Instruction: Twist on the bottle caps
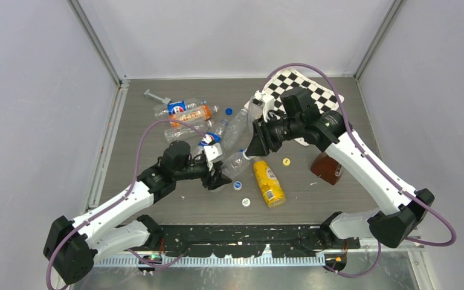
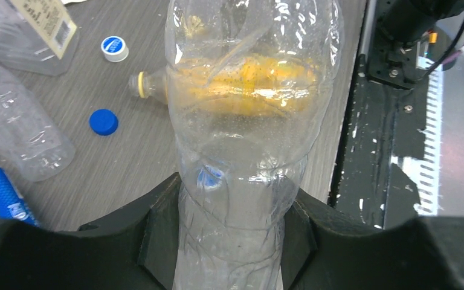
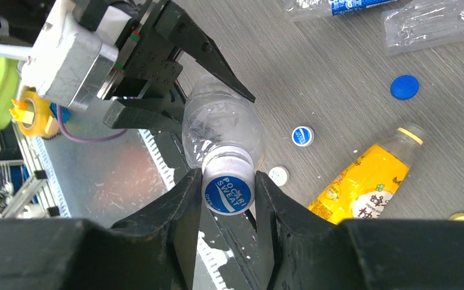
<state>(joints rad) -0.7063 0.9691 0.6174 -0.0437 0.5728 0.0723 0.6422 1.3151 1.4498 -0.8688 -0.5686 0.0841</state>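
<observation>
One bottle is in hand and the rest of the job looks undone. The left gripper (image 2: pixel 237 217) is clamped on the body of a clear bottle (image 3: pixel 217 124) and appears to hold it raised off the counter (image 1: pixel 127 121), neck pointing towards the right arm. The right gripper (image 3: pixel 228 178) is pinched on a blue-and-white cap (image 3: pixel 228 192) that sits on that bottle's neck. The cap looks square on the neck, but the views do not show whether it is turned fully home. This step is judged to be under way, not finished.

Much seems left. Loose on the counter lie a blue cap (image 3: pixel 404 86), a second blue-and-white cap (image 3: pixel 302 136), a white cap (image 3: pixel 278 176) and a yellow cap (image 1: pixel 286 162). At the far side lie other clear bottles (image 1: pixel 237 124). Their necks are too small to read, though the spare caps suggest they await capping. A yellow bottle (image 3: pixel 362 181) lies near the held one and seems to await capping too.
</observation>
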